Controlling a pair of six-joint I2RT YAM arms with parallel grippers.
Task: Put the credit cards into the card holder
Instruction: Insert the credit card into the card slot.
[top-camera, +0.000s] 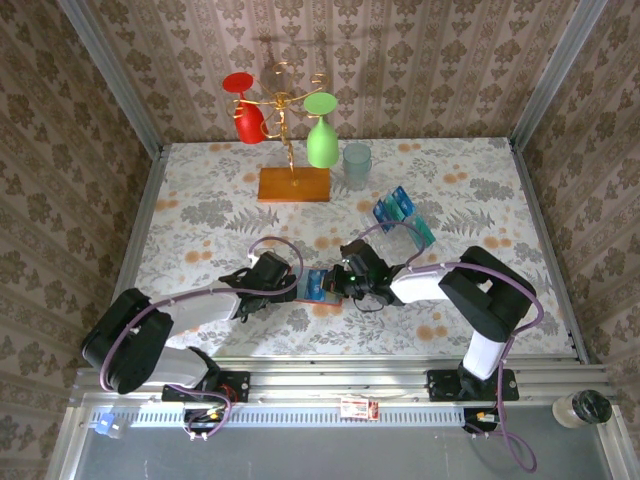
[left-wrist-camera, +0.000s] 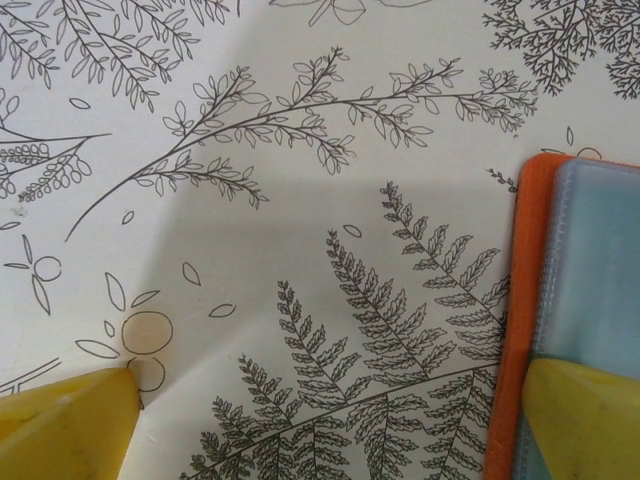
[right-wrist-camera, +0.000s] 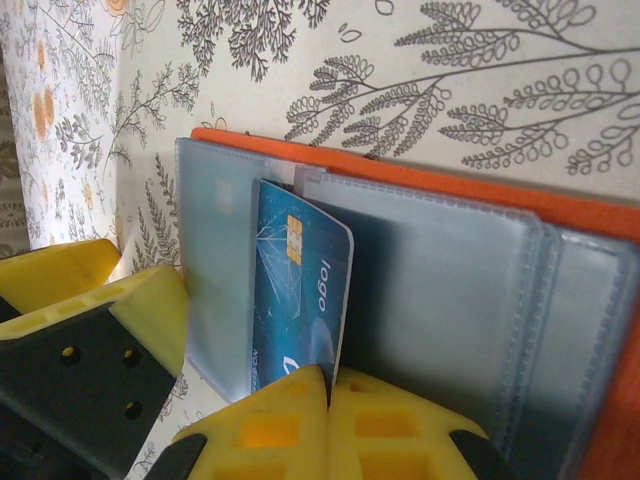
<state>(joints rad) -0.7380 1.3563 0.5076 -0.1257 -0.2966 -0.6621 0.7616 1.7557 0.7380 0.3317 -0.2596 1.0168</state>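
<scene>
Credit card (right-wrist-camera: 300, 290) partly inside card holder (right-wrist-camera: 430, 300)

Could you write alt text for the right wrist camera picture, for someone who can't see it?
A blue credit card with a gold chip sits partly between the clear sleeves of the open orange card holder, pinched at its near edge by the yellow right end effector. The holder lies on a fern-patterned tablecloth.
</scene>
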